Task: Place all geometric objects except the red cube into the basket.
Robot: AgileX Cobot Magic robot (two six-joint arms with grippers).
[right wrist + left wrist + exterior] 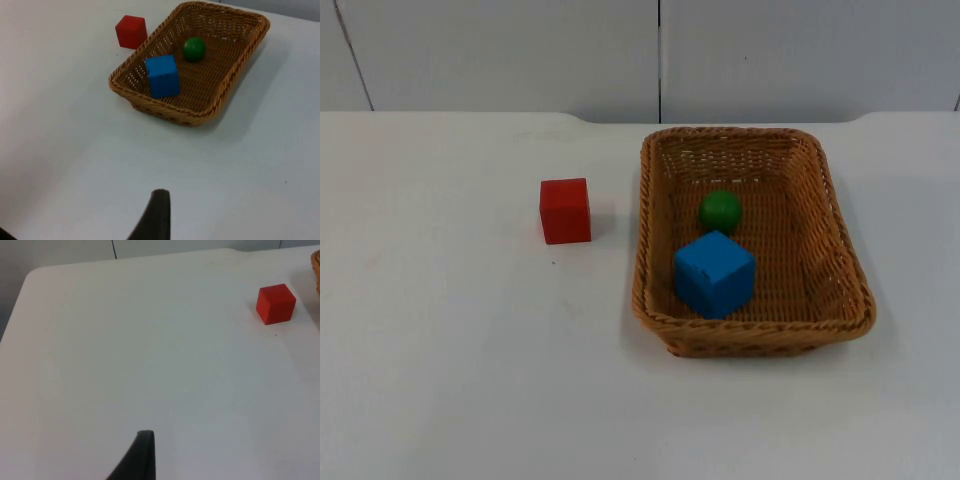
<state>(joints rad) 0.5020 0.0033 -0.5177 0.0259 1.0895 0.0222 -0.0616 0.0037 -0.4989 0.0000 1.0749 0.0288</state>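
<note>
White table: red cube beside basket.

top camera overhead; all views share red cube.

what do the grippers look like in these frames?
One fingertip per wrist view: the left gripper's fingertip is matte black, narrow, tapering to a blunt squared end; the right gripper's fingertip is the same black, rounded at the tip. No markings visible on either.
</note>
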